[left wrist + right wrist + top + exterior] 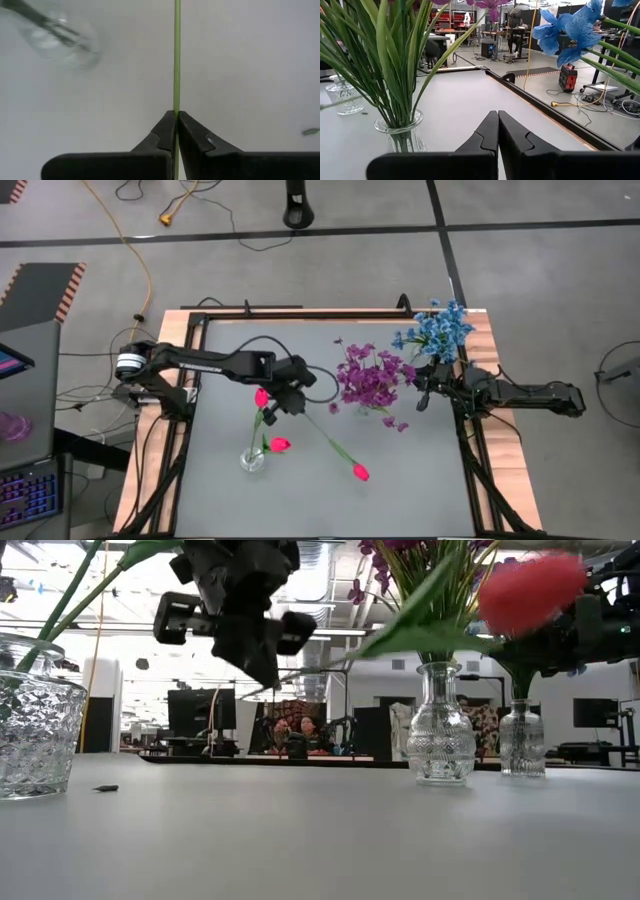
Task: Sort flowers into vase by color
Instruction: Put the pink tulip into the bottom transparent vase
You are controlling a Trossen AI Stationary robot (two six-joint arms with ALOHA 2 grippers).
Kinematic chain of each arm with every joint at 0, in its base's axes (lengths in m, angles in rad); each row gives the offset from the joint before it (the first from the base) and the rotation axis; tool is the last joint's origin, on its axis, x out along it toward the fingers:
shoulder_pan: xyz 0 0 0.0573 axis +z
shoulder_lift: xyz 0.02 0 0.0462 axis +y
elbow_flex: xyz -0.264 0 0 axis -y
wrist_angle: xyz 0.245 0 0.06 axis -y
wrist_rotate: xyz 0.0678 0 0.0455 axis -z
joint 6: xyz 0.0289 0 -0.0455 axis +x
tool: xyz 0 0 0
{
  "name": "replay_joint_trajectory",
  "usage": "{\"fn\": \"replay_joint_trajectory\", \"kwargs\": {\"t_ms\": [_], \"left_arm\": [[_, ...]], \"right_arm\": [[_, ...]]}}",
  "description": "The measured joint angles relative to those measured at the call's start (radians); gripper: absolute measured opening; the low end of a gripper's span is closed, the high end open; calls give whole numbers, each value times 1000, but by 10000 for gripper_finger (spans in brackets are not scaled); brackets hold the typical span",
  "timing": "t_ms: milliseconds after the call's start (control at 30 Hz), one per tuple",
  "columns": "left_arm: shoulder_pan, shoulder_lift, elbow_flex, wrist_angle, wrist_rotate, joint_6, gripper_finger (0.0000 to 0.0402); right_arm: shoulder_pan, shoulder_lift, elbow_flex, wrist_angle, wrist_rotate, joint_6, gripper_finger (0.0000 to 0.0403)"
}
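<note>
My left gripper point(297, 402) is over the table's middle, shut on the thin green stem point(176, 60) of a pink-red tulip whose bud point(360, 472) lies toward the near edge. A clear vase point(252, 460) near the front left holds two more pink-red tulips point(280, 444). Purple flowers point(370, 378) stand in a second vase point(440, 725), and blue flowers point(438, 330) in a third vase point(522, 740) at the far right. My right gripper point(422, 392) waits shut beside the blue flowers, touching nothing. My left gripper pinches the tulip's bare stem point(176, 107) between its two fingertips, near the end opposite the bud. It slants down from the table's left, and the stem runs on along the fingers and out past their tips. The bud point(530, 590) is lifted clear of the table.
The table is a grey surface point(400, 480) in a dark frame with wooden borders. A small dark scrap point(105, 787) lies near the front-left vase. There is free room at the front right. Beyond the table are a workshop room and cables on the floor.
</note>
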Motion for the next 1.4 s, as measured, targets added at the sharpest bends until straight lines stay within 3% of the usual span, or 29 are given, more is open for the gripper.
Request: {"fn": "replay_joint_trajectory", "kwargs": {"t_ms": [567,933,1400], "left_arm": [[89,-190,1,-93,-14,-83,0],[90,-397,-87,-22,-136,-196,0],[43,-707,-242,153,-404,-403,0]], "right_arm": [[0,0,0,0,0,0,33],[0,0,0,0,0,0,33],[0,0,0,0,0,0,33]]}}
